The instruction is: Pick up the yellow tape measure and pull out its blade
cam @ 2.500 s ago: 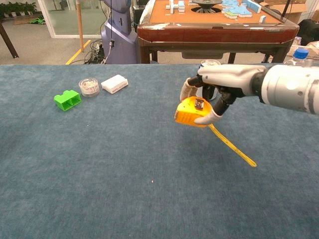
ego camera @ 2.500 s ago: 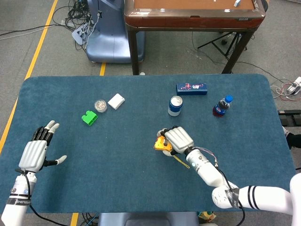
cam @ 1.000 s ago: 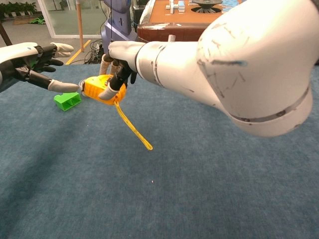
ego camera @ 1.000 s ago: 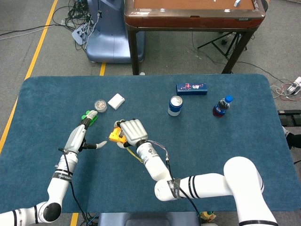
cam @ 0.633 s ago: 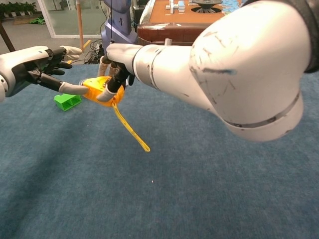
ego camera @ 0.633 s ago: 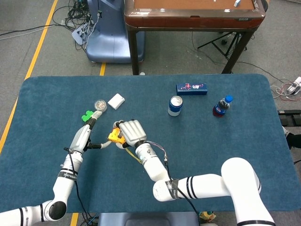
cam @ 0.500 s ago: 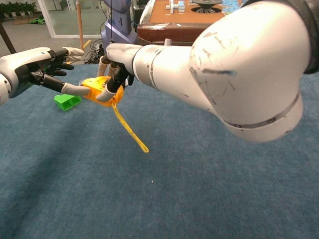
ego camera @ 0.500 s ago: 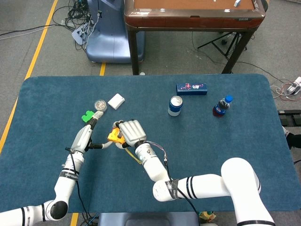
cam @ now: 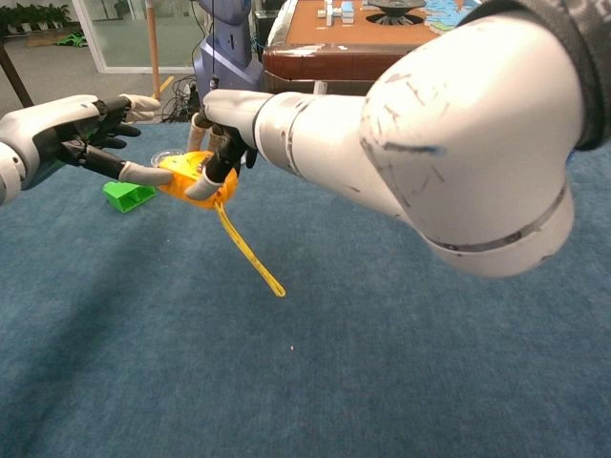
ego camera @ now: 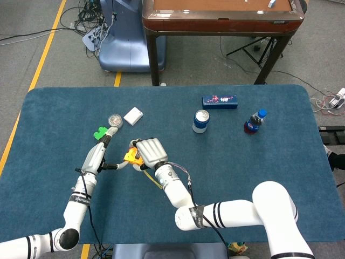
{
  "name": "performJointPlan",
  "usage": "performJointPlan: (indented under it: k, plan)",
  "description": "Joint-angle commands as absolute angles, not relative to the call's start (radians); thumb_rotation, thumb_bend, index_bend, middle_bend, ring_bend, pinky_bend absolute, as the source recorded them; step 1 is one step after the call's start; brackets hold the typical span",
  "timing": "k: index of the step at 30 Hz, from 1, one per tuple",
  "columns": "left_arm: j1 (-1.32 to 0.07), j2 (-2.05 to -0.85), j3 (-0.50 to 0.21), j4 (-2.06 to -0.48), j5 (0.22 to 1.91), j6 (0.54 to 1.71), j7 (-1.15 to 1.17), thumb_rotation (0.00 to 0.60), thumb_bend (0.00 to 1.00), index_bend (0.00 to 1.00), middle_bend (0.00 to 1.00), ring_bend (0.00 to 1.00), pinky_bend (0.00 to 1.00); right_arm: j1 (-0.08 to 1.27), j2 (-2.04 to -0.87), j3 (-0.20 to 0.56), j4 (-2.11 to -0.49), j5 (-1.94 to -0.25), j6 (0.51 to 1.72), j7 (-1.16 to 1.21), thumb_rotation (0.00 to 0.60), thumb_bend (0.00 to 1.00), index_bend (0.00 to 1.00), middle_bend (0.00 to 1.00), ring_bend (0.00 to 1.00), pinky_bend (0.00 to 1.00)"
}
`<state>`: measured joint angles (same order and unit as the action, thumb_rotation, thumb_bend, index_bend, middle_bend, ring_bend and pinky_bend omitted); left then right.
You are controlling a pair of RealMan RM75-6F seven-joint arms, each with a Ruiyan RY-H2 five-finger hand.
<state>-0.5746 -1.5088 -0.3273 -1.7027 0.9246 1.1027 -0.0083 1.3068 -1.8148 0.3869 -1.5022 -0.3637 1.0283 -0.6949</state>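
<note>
My right hand (ego camera: 150, 152) grips the yellow tape measure (ego camera: 131, 157) above the left-centre of the blue table, fingers wrapped over its case. In the chest view the case (cam: 187, 177) hangs under that hand (cam: 226, 112), and a yellow wrist strap droops down from it to a looped end. My left hand (ego camera: 96, 156) is just left of the case with its fingers spread. Its thumb (cam: 141, 174) reaches across and touches the side of the case; nothing is held in that hand (cam: 63, 129).
A green block (ego camera: 100, 133), a round tin (ego camera: 114, 119) and a white box (ego camera: 133, 115) lie behind the hands at the left. A can (ego camera: 200, 121), a blue box (ego camera: 219, 101) and a bottle (ego camera: 254, 122) stand at the far right.
My right hand carried the tape measure from the table's middle to the left. My left hand rose and closed in until its thumb met the case; little has moved in the last half second.
</note>
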Motion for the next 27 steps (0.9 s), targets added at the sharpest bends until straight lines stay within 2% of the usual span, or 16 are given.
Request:
performJointPlan:
  k: [1,27]
  plan:
    - [-0.576,-1.51,-0.327,-1.697,0.923,1.102,-0.007,0.6,0.12,0.0,0.0,0.0,0.0,1.305,-1.814,0.385,-1.502,-0.364,1.029,-0.697,0.6,0.74,0.64,0.65,0.56,0.29]
    - [-0.57,-1.498,-0.33,-1.667,0.892,1.131,0.038,0.6,0.13,0.0,0.0,0.0,0.0,1.277,-1.784,0.367,-1.53,-0.385,1.015,-0.685,0.6,0.74,0.66,0.65,0.57,0.29]
